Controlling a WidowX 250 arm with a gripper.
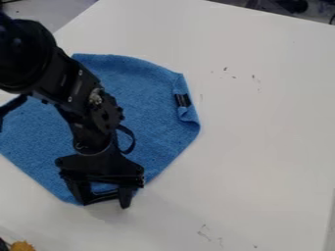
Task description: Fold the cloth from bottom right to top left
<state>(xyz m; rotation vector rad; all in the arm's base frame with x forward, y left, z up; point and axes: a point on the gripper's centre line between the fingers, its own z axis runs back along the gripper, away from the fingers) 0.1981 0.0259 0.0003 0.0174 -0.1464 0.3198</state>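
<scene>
The black gripper (106,200) hangs over the lower edge of the blue cloth (154,132), its two fingers spread apart. Blue fabric shows between and behind the fingers; whether they touch it I cannot tell. The cloth lies mostly flat on the left half of the table, with a small fold at its right edge beside a black tag (182,100). The arm covers the cloth's upper left and middle parts.
The white table (262,132) extends right of the cloth and has a few small dark marks. An orange-yellow object (21,246) sits at the bottom left corner. The table's far edge runs along the top.
</scene>
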